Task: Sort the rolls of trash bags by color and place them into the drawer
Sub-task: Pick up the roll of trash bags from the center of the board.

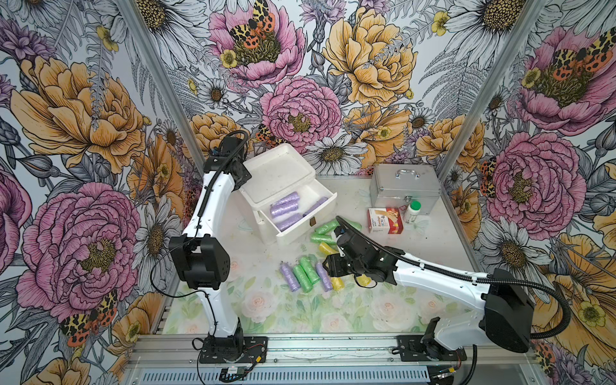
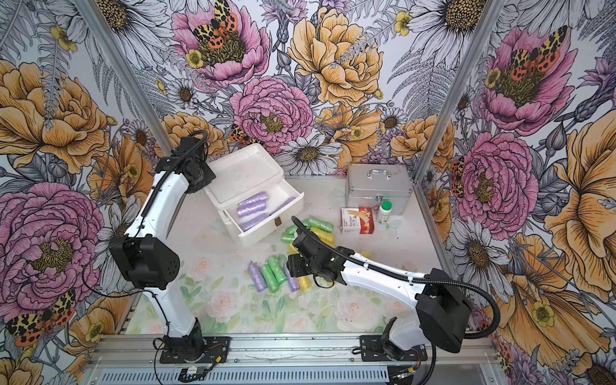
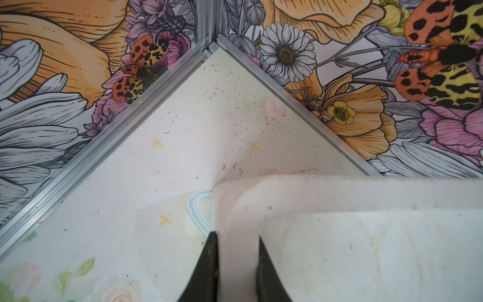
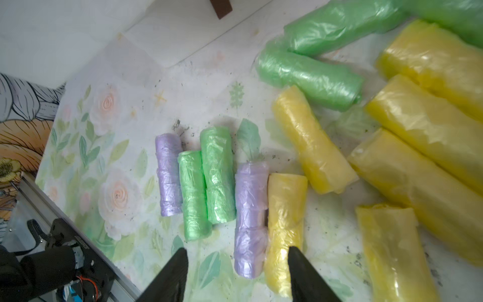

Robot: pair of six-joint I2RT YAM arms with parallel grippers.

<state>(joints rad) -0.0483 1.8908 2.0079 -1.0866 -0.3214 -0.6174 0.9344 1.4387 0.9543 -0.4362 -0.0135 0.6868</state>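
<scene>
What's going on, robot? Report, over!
Left gripper shut on box rim. Right gripper open over lilac roll. Drawer holds lilac only. Yellow roll tight beside it.

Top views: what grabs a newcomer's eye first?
The loud floral wallpaper on the walls, then the white drawer box toward the back, its open drawer showing only lilac rolls. In front of it, loose rolls in green, yellow and lilac lie mixed on the table, with the right gripper open over one lilac roll.
</scene>
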